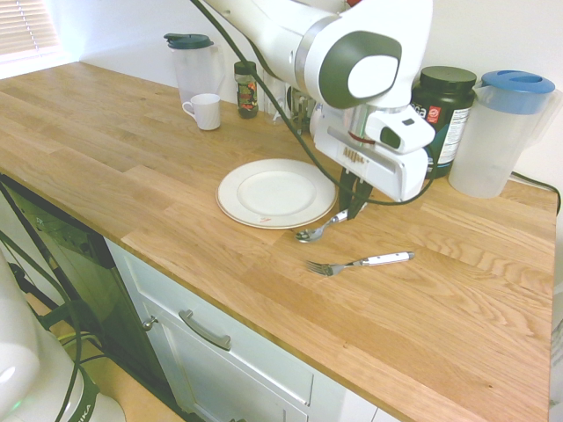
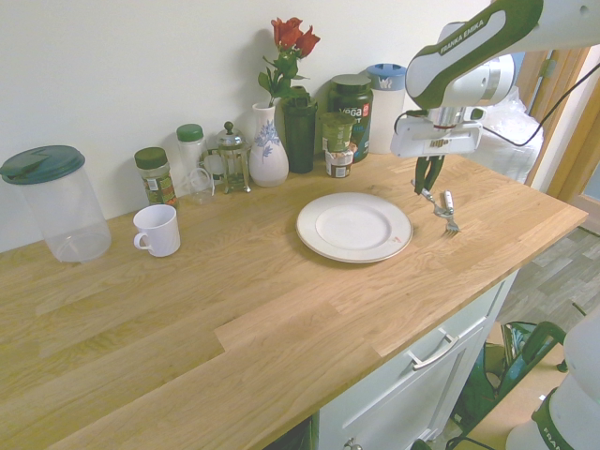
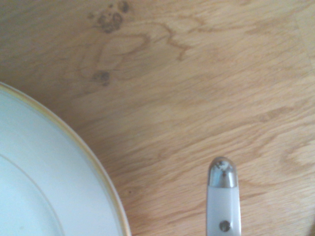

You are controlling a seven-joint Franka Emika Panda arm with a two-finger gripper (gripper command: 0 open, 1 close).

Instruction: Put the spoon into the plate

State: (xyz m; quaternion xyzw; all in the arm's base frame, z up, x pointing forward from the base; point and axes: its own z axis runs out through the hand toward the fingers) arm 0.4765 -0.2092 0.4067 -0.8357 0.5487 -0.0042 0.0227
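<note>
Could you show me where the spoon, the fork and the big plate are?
spoon (image 1: 310, 234): first exterior view, on its silver bowl.
fork (image 1: 384, 258): first exterior view, on its white handle.
plate (image 1: 236, 205): first exterior view, on its wide rim.

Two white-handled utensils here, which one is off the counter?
The spoon, clamped in the end effector and hanging bowl-down just beside the plate rim. The fork with tines lies flat on the wood, untouched.
</note>
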